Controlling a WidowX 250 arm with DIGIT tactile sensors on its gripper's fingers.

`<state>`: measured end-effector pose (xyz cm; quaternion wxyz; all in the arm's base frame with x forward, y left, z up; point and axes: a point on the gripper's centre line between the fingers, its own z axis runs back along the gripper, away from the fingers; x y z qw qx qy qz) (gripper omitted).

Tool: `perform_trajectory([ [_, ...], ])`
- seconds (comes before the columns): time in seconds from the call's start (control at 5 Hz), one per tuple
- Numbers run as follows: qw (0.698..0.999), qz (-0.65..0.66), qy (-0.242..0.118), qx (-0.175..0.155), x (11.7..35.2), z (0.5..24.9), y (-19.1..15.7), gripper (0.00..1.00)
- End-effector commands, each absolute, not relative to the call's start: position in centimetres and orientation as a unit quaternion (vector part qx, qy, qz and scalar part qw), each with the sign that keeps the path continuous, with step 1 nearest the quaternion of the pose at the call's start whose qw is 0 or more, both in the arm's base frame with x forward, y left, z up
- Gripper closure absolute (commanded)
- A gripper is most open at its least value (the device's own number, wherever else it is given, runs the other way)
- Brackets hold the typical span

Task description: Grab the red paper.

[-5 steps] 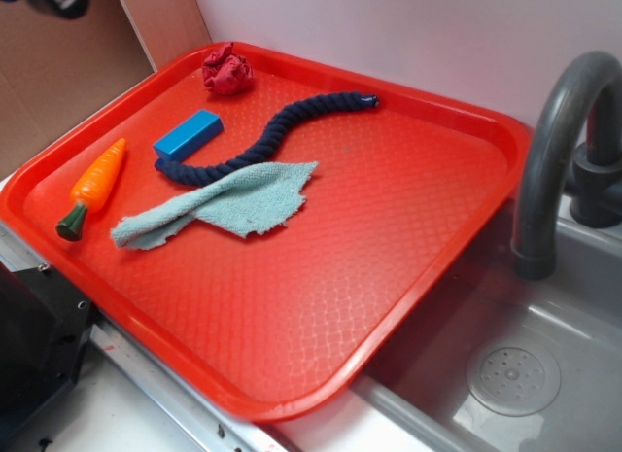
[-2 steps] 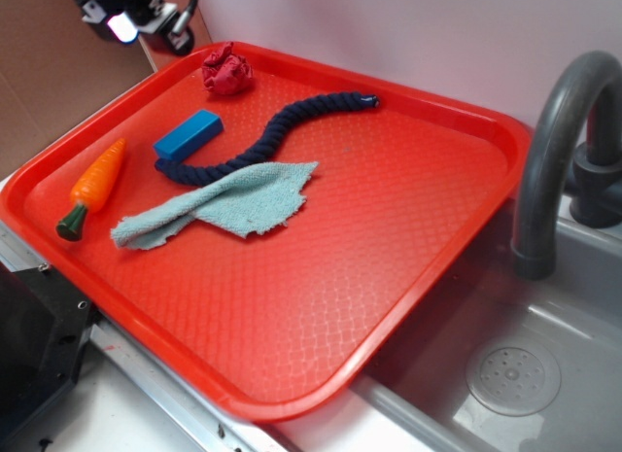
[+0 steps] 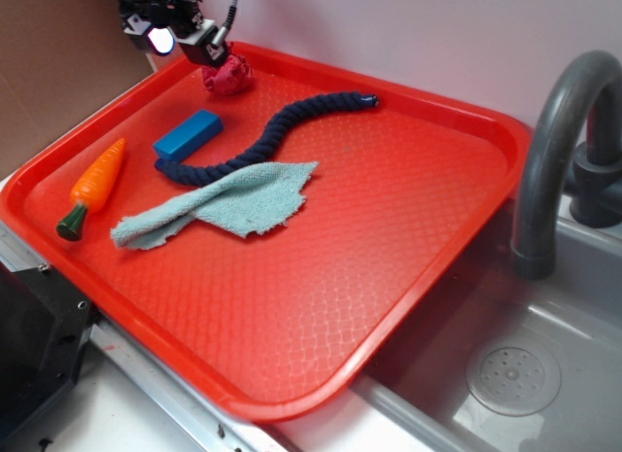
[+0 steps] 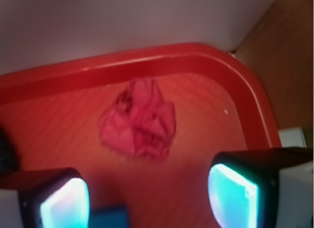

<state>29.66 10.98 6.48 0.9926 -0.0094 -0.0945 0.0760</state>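
Observation:
The red paper (image 3: 228, 75) is a crumpled crimson wad in the far left corner of the red-orange tray (image 3: 408, 228). In the wrist view the red paper (image 4: 139, 119) lies ahead of my gripper (image 4: 147, 198), beyond the fingertips and not between them. Both fingers (image 4: 234, 194) stand wide apart with tray floor and an end of the blue block showing between. In the exterior view the gripper (image 3: 185, 39) hangs above the tray's corner, just left of the wad and partly covering it.
On the tray lie a blue block (image 3: 188, 134), a dark blue rope (image 3: 277, 131), a light teal cloth (image 3: 222, 206) and a toy carrot (image 3: 94, 187). The tray rim (image 4: 147, 59) and white wall stand behind the wad. A grey faucet (image 3: 559, 151) and sink (image 3: 515, 374) are at right.
The gripper has come in from the upper left edge of view and moved right and down, reaching the tray's far corner beside the red paper. Nothing on the tray has moved.

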Motion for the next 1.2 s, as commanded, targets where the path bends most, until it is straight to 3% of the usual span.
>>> perform_trajectory([
  [0.0,0.993,0.027,-0.112,-0.031,34.1,5.4,11.3,0.0],
  [0.2,0.995,0.028,-0.088,-0.02,35.1,3.9,12.4,0.0],
  [0.4,0.997,0.008,-0.06,-0.048,35.4,2.6,12.7,0.0],
  [0.6,0.998,-0.01,-0.037,-0.041,35.3,2.0,12.5,1.0],
  [0.8,0.998,-0.008,-0.048,-0.03,35.2,3.4,13.2,1.0],
  [1.0,0.996,0.017,-0.086,-0.022,33.7,7.9,13.6,1.0],
])
